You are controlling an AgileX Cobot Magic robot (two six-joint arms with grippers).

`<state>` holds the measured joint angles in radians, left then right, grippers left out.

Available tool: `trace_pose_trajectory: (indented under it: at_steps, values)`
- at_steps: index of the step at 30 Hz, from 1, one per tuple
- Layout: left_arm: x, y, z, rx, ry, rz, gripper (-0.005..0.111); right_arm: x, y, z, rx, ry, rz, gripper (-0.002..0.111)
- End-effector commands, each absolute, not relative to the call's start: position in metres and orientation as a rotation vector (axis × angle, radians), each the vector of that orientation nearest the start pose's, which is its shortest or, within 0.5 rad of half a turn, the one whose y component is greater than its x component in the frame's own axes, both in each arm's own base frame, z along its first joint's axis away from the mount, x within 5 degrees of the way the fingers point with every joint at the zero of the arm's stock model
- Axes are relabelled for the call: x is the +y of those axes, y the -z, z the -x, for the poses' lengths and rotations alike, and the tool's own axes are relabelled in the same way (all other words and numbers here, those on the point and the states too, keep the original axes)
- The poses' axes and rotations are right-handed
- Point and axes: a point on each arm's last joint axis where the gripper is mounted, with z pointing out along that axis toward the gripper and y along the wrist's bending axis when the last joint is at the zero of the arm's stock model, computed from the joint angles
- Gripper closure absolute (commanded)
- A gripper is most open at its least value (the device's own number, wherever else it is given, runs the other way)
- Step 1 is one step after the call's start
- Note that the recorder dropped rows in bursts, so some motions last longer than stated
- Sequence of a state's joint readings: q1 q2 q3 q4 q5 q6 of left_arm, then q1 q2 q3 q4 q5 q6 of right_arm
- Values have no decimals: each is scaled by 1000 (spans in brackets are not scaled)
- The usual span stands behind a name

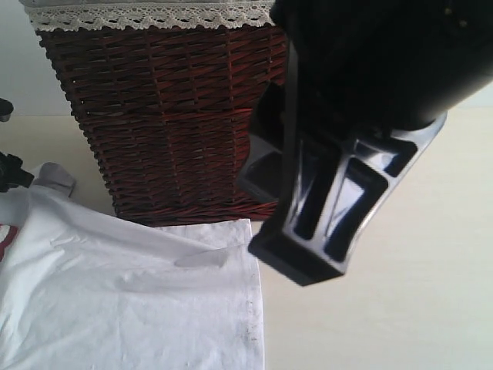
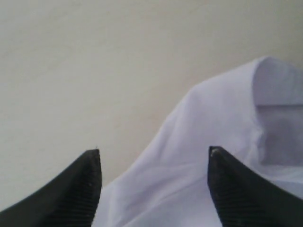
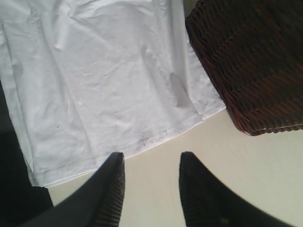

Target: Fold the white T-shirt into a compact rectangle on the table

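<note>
The white T-shirt lies spread flat on the table, its hem edge facing right, with a sliver of its red patch at the left border. In the left wrist view my left gripper is open, hovering over a raised fold of the T-shirt, and nothing is pinched between its fingertips. My right gripper is open too, over bare table just off the T-shirt's hem. The right arm's black body fills the exterior view's upper right.
A brown wicker basket with a white lace-trimmed liner stands behind the shirt, touching its far corner; it also shows in the right wrist view as the basket. A small dark piece of machinery sits at the left border.
</note>
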<state>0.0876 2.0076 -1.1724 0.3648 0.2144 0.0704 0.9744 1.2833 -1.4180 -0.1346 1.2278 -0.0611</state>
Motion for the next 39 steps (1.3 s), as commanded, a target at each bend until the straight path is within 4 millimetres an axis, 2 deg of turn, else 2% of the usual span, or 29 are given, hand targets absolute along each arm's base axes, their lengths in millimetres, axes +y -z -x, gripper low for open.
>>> trace_pose_trajectory:
  at_steps: [1,7,9,12,15,22,26,32,34,39]
  values:
    - [52,-119,-402,2572,-295,-356,45,196,-405,-148,2221,-166,1286,71]
    - [53,-101,-402,2617,-247,-273,45,196,-405,-148,2221,-169,1286,71]
    - [53,-96,-402,2628,-236,-257,51,196,-405,-148,2221,-169,1286,71]
    - [53,-93,-402,2636,-235,-258,75,196,-405,-148,2221,-169,1286,71]
    - [54,-96,-399,2655,-247,-265,107,196,-405,-148,2220,-166,1286,71]
    - [54,-125,-395,2649,-285,-290,105,196,-405,-148,2220,-166,1286,71]
    - [43,-147,-384,2629,-341,-493,105,196,-405,-148,2220,-166,1286,71]
    - [29,-172,-354,2541,-374,-625,105,196,-405,-148,2219,-165,1289,71]
    - [27,-174,-342,2545,-381,-667,105,196,-405,-148,2216,-164,1294,71]
    - [26,-169,-307,2631,-353,-648,105,196,-405,-148,2216,-164,1294,71]
